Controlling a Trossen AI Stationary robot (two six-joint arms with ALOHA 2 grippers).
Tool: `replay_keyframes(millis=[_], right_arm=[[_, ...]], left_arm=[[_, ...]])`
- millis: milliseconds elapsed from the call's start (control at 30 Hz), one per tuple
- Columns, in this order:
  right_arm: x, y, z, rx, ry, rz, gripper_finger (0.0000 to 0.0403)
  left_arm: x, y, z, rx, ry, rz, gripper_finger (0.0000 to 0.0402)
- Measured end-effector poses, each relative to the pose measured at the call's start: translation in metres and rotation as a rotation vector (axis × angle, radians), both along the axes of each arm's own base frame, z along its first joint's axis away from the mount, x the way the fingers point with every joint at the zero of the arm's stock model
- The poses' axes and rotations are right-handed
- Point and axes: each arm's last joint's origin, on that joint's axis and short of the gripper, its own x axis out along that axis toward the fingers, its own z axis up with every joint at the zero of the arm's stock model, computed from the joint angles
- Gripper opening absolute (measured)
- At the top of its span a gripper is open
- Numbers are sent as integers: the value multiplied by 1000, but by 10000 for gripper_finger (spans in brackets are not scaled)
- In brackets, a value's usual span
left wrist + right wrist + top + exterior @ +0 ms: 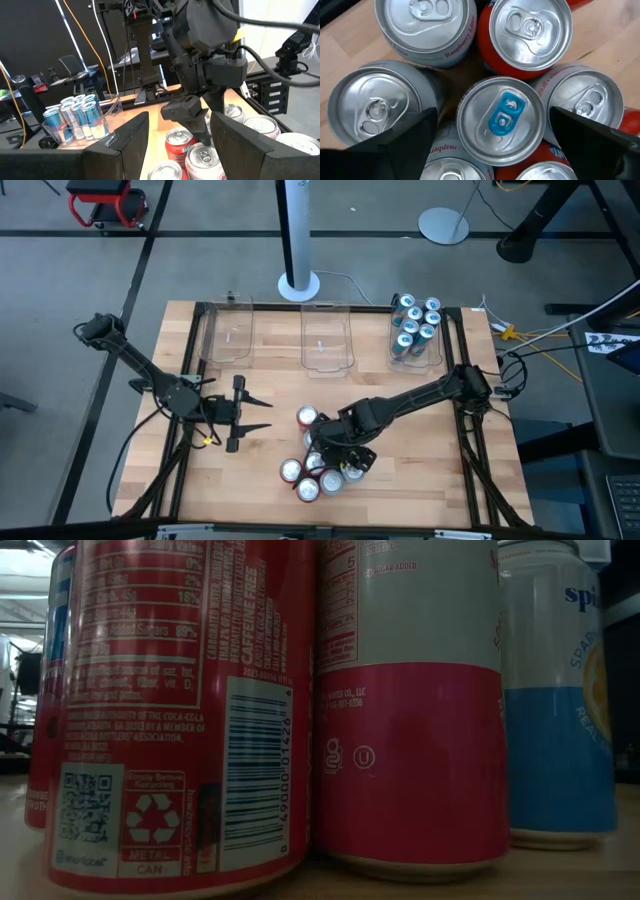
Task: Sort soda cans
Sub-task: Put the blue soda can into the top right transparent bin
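Observation:
A cluster of upright soda cans (318, 472) stands near the table's near edge: red, silver-and-red and one with a blue tab (501, 119). Seen level, a red can (180, 710), a silver-and-red can (410, 710) and a blue can (560, 700) stand close together on their bases. My right gripper (338, 452) hangs over the cluster pointing down, open, with its fingers (405, 137) on either side of the blue-tab can. My left gripper (265, 414) waits open, left of the cluster. Several teal cans (415, 325) fill the far right bin.
Three clear bins sit along the far edge: the left bin (228, 332), the middle bin (328, 340) and the right bin (398, 352), which holds the teal cans. One red can (307, 417) stands just far of the cluster. Bare wood lies between bins and cluster.

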Motion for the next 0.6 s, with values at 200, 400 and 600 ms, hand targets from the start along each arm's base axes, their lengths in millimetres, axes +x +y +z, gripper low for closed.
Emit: replay_keyframes(millis=[200, 400, 600], right_arm=[[0, 0, 0, 1, 0, 1, 385], [0, 0, -1, -1, 2, 1, 381], [0, 0, -1, -6, -1, 8, 336]], left_arm=[[0, 0, 0, 1, 0, 1, 202], [0, 0, 0, 3, 1, 1, 202], [0, 0, 0, 5, 0, 1, 202]])
